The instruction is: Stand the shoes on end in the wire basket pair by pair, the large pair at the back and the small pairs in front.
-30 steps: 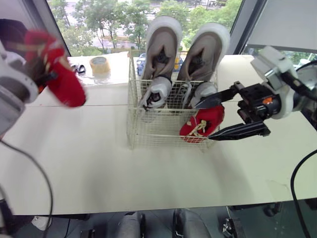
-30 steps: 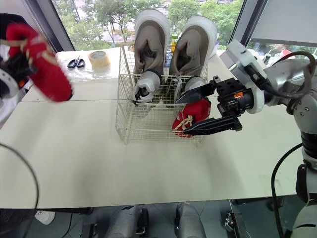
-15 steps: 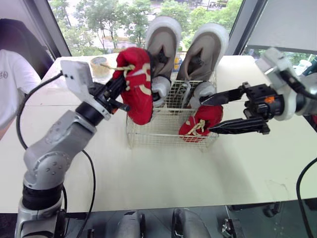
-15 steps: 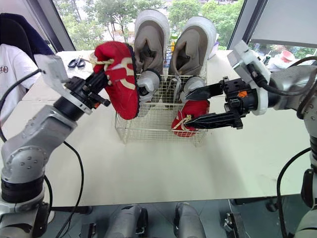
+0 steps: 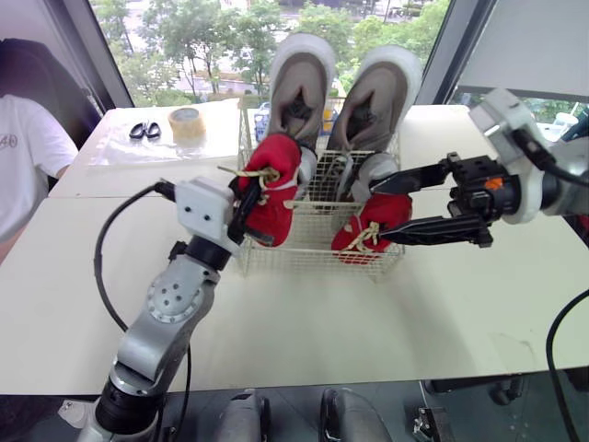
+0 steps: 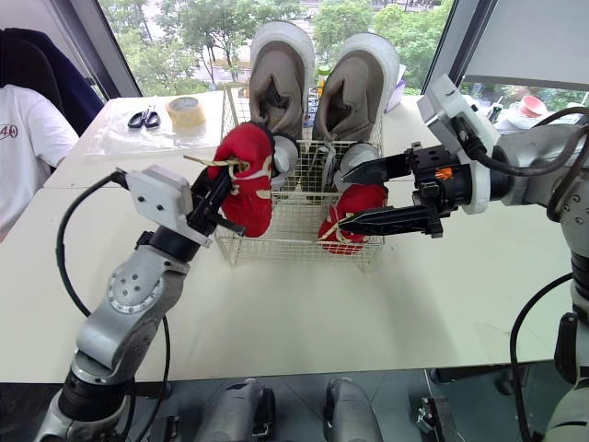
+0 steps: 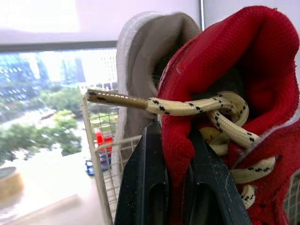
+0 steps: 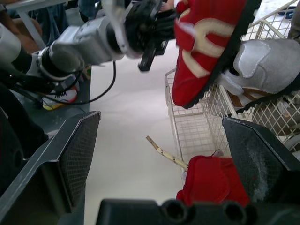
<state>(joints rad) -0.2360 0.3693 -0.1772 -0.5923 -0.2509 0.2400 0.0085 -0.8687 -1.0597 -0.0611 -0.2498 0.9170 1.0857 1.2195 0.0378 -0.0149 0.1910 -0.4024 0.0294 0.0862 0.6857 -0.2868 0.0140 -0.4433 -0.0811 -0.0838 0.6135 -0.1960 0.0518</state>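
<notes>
red up front, grey behind. grips one red shoe (image 5: 274, 189) by the collar in left gripper (image 5: 247, 206), fingers clamped on it, toe down at front-left corner of basket (image 5: 308, 256), just before small grey pair (image 5: 379, 168). spreads right gripper (image 6: 343, 204) wide and empty either side of second red shoe (image 5: 375, 226), front-right. big grey pair (image 5: 299, 78) at back. tape (image 5: 187, 122), scissors (image 5: 143, 130), person (image 5: 23, 166) beyond on the left.

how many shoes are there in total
6. Two big grey shoes at the back of the basket, two small grey shoes before them, one red shoe front right in it, the other red shoe gripped by the left tool at its left side. More could be hidden.
</notes>
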